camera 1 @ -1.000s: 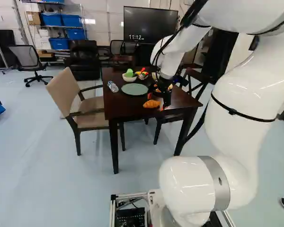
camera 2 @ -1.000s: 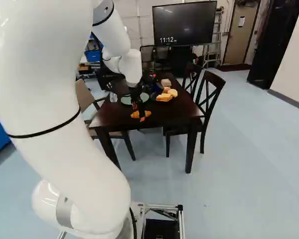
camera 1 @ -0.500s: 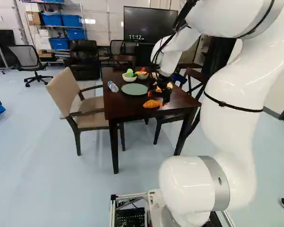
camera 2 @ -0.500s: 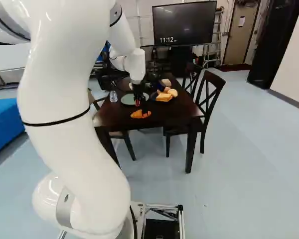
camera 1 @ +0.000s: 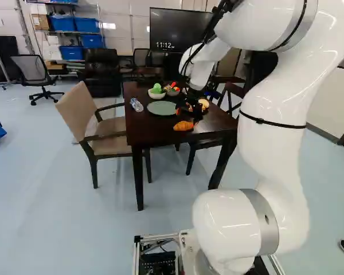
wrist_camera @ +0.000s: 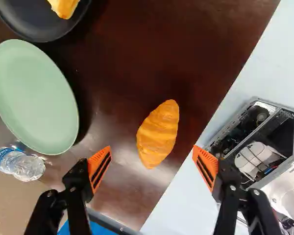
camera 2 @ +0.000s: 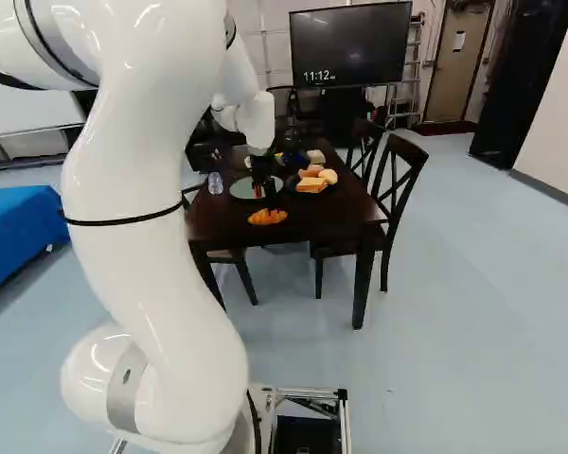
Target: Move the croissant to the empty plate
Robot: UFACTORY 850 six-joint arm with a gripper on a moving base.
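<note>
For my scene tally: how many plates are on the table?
2: the green plate, near the bottle; the dark plate, holding food. The arm may hide others.

Pale floor (camera 1: 63, 212), dark table (camera 1: 152, 130), tan armchair (camera 1: 78, 110), seemingly panelled wall (camera 1: 124, 41).

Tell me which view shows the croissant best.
The wrist view: there the croissant is large and uncovered, ridges and both ends plain. The left base view shows it small, near the table's edge; the right base view, small too, nearer than the green plate.
</note>
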